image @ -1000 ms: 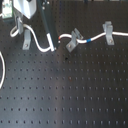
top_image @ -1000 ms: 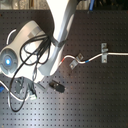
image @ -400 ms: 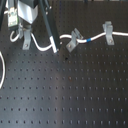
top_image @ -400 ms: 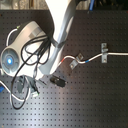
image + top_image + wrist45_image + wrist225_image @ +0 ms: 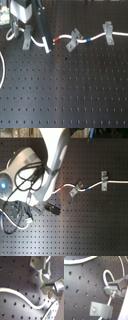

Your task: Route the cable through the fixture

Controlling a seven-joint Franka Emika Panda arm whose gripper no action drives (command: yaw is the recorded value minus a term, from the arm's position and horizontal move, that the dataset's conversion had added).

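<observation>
Gripper point(image 5: 48, 48) clamped on cable point(image 5: 95, 37) near red band point(image 5: 62, 38). Cable threaded thru two brackets point(image 5: 73, 40), point(image 5: 108, 32) on perforated table point(image 5: 75, 95).

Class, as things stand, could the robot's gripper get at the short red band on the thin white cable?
Probably yes: the gripper sits just beside the red band on the white cable, with bare black perforated board between; only the grey metal clip stands close by.
</observation>
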